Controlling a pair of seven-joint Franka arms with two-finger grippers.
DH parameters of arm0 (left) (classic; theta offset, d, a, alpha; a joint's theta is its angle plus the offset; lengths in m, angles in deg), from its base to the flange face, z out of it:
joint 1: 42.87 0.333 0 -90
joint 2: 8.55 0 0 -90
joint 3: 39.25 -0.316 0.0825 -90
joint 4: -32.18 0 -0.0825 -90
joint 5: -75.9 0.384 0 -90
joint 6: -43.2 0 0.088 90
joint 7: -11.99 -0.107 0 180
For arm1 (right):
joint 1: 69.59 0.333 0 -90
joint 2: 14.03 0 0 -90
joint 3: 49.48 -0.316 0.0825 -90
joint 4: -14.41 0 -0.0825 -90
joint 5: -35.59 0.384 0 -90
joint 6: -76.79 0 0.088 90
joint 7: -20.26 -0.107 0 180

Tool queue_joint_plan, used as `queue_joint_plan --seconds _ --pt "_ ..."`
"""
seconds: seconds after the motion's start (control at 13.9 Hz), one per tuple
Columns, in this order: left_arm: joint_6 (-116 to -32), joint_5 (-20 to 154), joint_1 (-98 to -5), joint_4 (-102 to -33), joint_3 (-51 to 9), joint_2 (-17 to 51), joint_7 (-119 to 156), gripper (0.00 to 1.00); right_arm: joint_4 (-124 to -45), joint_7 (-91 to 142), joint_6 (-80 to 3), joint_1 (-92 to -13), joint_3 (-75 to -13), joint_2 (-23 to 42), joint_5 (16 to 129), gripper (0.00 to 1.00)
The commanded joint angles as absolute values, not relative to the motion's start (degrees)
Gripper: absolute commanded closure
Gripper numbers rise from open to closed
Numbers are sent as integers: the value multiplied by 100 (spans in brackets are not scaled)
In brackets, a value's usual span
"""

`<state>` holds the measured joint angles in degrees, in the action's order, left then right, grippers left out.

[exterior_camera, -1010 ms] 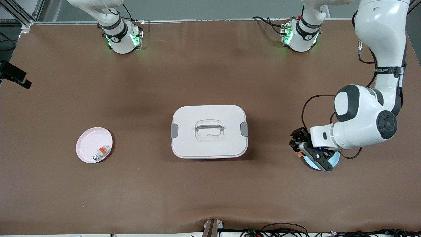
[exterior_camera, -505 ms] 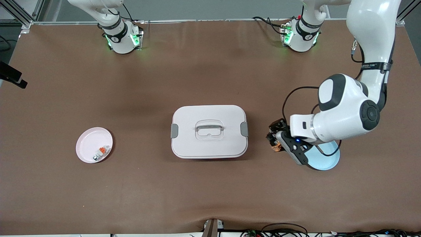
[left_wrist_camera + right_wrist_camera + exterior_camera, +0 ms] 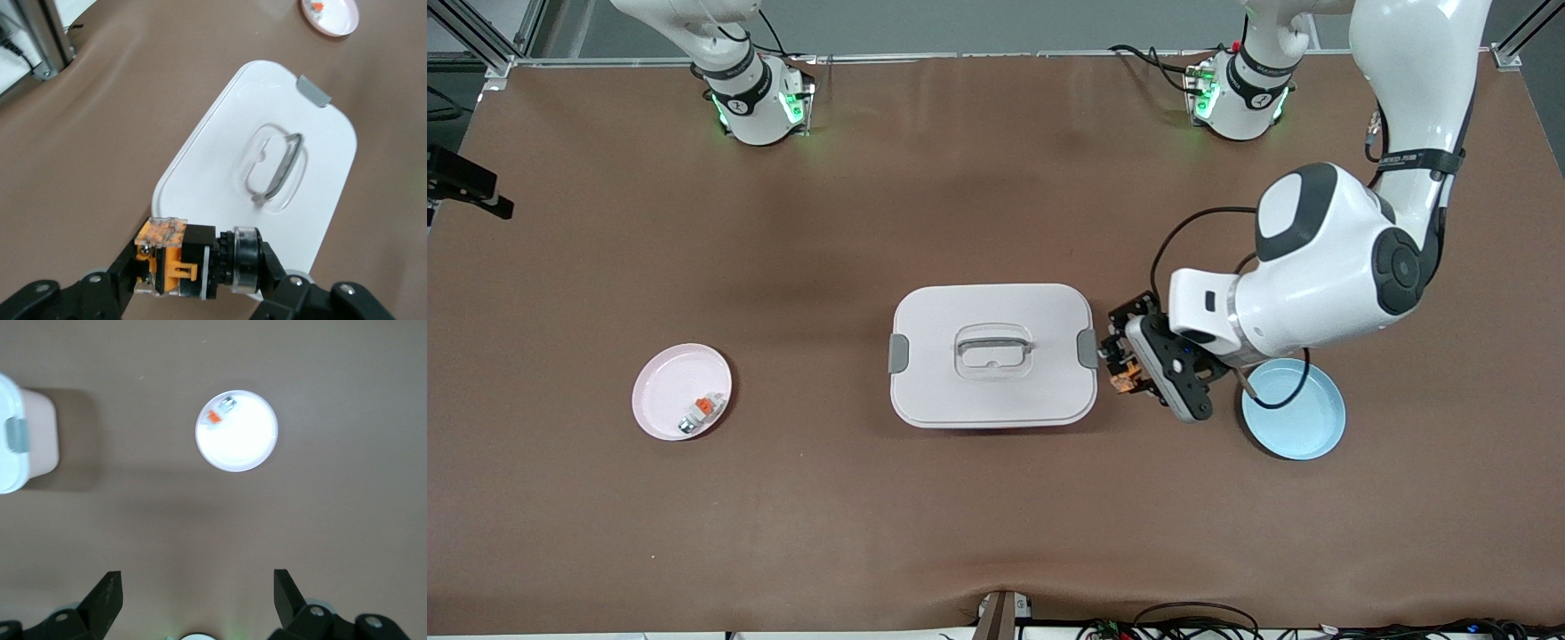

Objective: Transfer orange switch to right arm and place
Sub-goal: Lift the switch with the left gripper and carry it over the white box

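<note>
Fingers of my left gripper (image 3: 190,270) pinch the switch (image 3: 193,261) end to end, over the surface beside the box (image 3: 992,354). Light, rigid, slick plastic, I judge — take its black middle. My right gripper (image 3: 193,600) waits, spread wide.

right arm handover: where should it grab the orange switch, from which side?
The left hand is shut on the orange switch across its ends, the body lying sideways between the fingers. Probably pinch the black middle body across its free faces, approaching square to the left fingers' line. The right hand is open, well off to the side of the pink plate.
</note>
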<state>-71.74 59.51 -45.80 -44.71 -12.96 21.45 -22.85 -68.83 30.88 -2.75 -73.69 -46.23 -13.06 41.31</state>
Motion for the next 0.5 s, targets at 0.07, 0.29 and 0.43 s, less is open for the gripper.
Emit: queue_joint_plan --seconds 0.07,0.29,0.43 --pt "-7089 5832 -4568 -4376 -886 2159 -646 100 -7030 2994 94 -7276 -4641 -1280 5208 0" --pt "-7132 5832 -4577 -4358 -560 2177 1535 100 -7128 2206 138 -7083 -4641 -965 6307 0" --pt "-7202 5832 -4577 -4271 -437 2185 2678 100 -7137 1765 33 -6741 -4641 -849 6529 0"
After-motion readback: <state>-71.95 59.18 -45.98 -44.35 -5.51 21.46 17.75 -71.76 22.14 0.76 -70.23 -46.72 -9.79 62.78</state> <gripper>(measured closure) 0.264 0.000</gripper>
